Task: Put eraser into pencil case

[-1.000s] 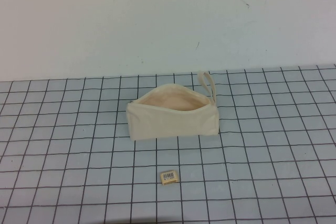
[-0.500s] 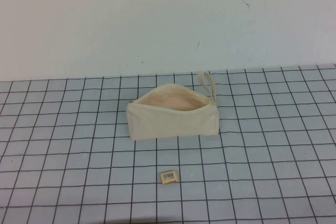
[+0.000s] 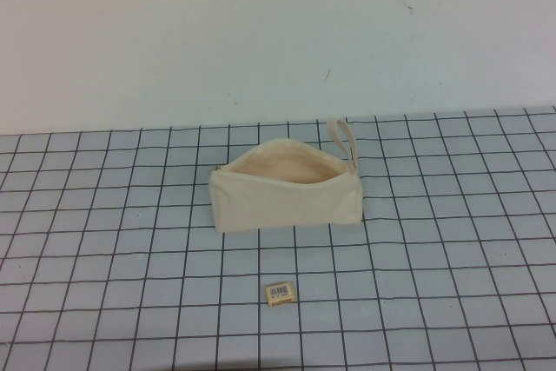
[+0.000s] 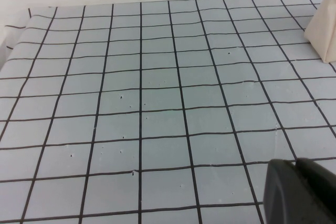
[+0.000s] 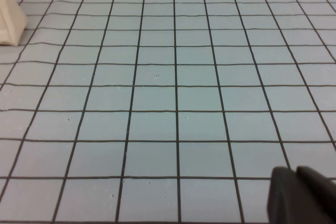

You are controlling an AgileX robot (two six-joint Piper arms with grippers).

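Start of the task: the eraser [image 3: 280, 293] lies flat on the gridded mat [image 3: 452, 241], barcode label upward, nearer the robot than the pencil case [image 3: 287, 193] and well apart from it, with bare grid squares between them. The pencil case rests on its long base with its zip mouth spread wide and facing up, showing the peach lining; its wrist loop [image 3: 344, 138] stands at the end toward the robot's right.

Neither arm enters the high view. The left gripper [image 4: 299, 192] appears only as a dark body edge in its own wrist view, low over empty mat, with one corner of the pencil case [image 4: 324, 35] ahead and off to one side; whether it is spread or closed cannot be told. The right gripper [image 5: 302, 195] shows likewise as a dark edge, a corner of the pencil case [image 5: 10, 19] far ahead at the opposite side; its state also cannot be told. The eraser lies outside both wrist views.

Handling judgement: the eraser is probably light, fairly firm and slightly grippy, yet low and small, so the fingers should straddle its two long sides, descending nearly to the mat. The pouch is soft fabric and may collapse if nudged; release from above the open mouth.
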